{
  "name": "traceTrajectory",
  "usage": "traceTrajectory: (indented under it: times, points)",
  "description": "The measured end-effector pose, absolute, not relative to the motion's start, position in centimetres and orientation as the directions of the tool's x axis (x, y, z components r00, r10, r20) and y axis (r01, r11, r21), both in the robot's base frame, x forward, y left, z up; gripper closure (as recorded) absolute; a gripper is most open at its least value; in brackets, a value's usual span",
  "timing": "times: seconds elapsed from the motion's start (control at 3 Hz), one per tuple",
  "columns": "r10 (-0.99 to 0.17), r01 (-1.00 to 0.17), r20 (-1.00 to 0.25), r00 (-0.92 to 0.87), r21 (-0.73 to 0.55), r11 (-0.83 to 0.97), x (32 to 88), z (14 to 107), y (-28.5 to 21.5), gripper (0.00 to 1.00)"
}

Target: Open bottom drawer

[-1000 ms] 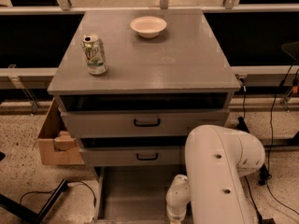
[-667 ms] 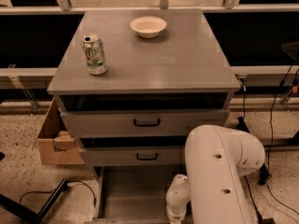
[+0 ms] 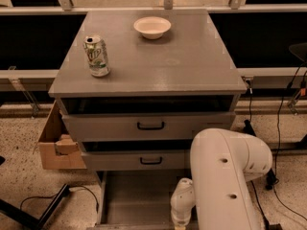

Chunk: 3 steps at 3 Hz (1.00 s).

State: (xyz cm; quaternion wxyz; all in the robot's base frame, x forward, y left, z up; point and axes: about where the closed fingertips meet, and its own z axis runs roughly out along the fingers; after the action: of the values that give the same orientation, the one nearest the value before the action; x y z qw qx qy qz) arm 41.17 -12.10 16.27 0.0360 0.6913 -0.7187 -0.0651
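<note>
The grey cabinet [image 3: 148,71] has three drawers. The bottom drawer [image 3: 136,195] stands pulled far out toward me, and its plain grey inside shows. Its front lies at the lower edge of the view and its handle is hidden. The two taller drawers above, top [image 3: 150,125] and middle [image 3: 150,160], each with a black bar handle, stand slightly out. My white arm [image 3: 225,176] fills the lower right. My gripper [image 3: 181,218] reaches down over the open bottom drawer's right front part and runs out at the lower edge of the view.
A green soda can [image 3: 97,55] and a white bowl [image 3: 152,27] stand on the cabinet top. A cardboard box [image 3: 56,145] sits on the floor left of the cabinet. Black cables [image 3: 283,143] and a black stand leg [image 3: 43,214] lie on the speckled floor.
</note>
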Motion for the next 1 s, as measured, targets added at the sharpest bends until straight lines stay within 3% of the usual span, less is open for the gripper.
traceTrajectory:
  times: [0.33, 0.67, 1.0]
  points:
    - [-0.998, -0.988, -0.04, -0.04, 0.149, 0.033, 40.8, 16.1, -12.1, 0.02]
    - [-0.998, -0.987, -0.048, -0.031, 0.161, 0.023, 40.1, 15.9, -12.2, 0.0]
    - [-0.997, -0.98, -0.066, -0.027, 0.199, 0.013, 35.8, 15.3, -12.9, 0.18]
